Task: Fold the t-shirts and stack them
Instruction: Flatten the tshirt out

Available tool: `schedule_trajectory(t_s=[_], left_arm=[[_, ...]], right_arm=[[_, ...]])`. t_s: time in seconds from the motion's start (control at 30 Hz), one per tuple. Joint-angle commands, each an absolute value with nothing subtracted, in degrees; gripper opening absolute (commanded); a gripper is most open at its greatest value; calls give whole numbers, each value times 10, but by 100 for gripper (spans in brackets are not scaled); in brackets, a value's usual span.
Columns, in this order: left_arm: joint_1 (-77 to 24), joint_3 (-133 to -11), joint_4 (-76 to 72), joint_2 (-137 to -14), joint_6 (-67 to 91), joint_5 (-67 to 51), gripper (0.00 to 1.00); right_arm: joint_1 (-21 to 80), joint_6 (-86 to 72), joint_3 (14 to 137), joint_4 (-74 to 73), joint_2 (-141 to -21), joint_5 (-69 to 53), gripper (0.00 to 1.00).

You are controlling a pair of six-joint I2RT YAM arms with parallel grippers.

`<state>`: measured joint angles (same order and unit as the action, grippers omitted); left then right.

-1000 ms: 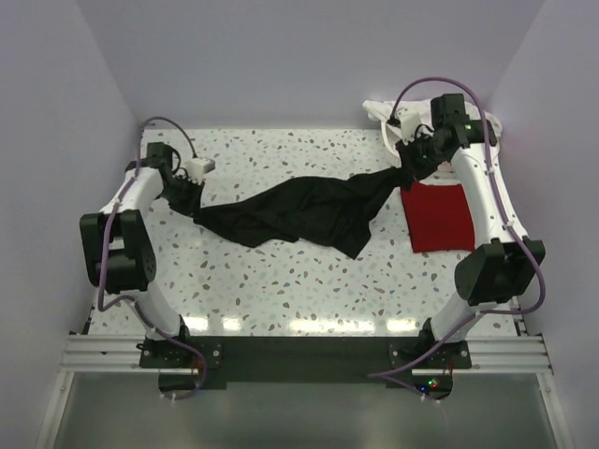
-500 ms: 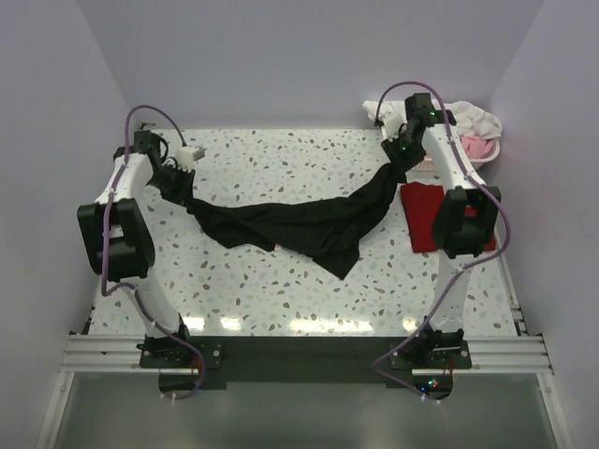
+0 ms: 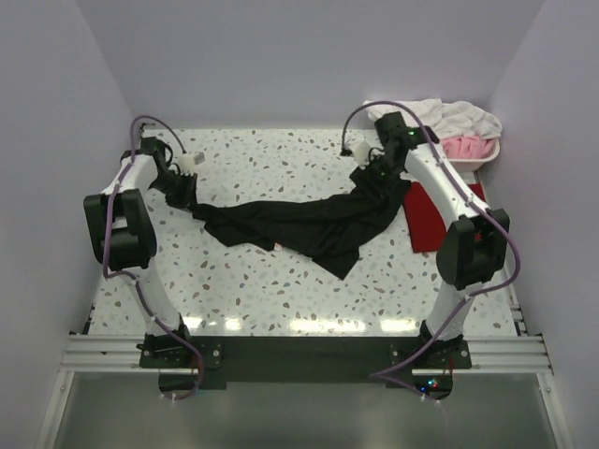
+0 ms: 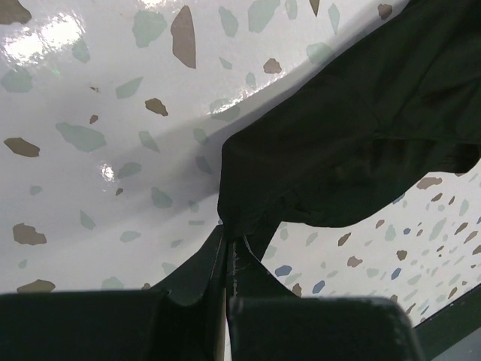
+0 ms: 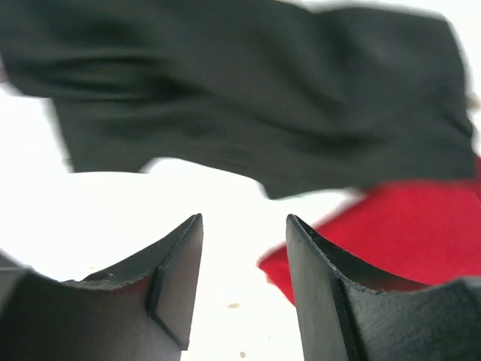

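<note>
The black t-shirt (image 3: 299,223) lies crumpled in a long band across the table, from my left gripper to beside the dark red t-shirt (image 3: 429,223), which lies folded flat at the right. My left gripper (image 3: 181,194) is shut on the black shirt's left end, the cloth (image 4: 353,128) pinched between its fingertips (image 4: 225,244). My right gripper (image 3: 367,174) hovers over the shirt's right end and stands open with nothing between its fingers (image 5: 244,226). In the right wrist view, the black shirt (image 5: 263,98) and the red one (image 5: 398,233) lie just beyond the fingers.
A white basket (image 3: 489,152) with pink and white cloth sits at the back right corner. Walls close in the table on the left, back and right. Speckled tabletop (image 3: 281,290) shows in front of the shirts.
My right gripper has opened and let go of the black shirt, whose right end dropped onto the table. The right arm swung left and forward. The left gripper kept its hold.
</note>
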<state>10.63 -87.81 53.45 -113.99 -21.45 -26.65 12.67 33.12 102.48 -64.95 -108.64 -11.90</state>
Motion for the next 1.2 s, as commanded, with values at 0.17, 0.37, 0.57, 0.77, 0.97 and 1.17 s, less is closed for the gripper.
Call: schedule_trajectory(t_s=[0.17, 0.37, 0.57, 0.77, 0.97, 1.17], left_arm=[[107, -867, 523, -1136, -200, -279, 0], [107, -858, 523, -1132, -203, -281, 0], [107, -837, 519, -1121, -214, -278, 0], [107, -828, 512, -1121, -210, -280, 0], [108, -831, 526, -1112, -225, -276, 0], [108, -838, 548, -1046, -272, -266, 0]], right_arm=[[312, 304, 922, -599, -1052, -159, 60], [388, 294, 838, -507, -1059, -104, 64], [405, 290, 814, -468, -1075, -96, 65], [410, 275, 803, -407, -1113, -37, 54], [404, 314, 838, -476, -1081, -37, 0], [360, 389, 901, -619, -965, -107, 0]])
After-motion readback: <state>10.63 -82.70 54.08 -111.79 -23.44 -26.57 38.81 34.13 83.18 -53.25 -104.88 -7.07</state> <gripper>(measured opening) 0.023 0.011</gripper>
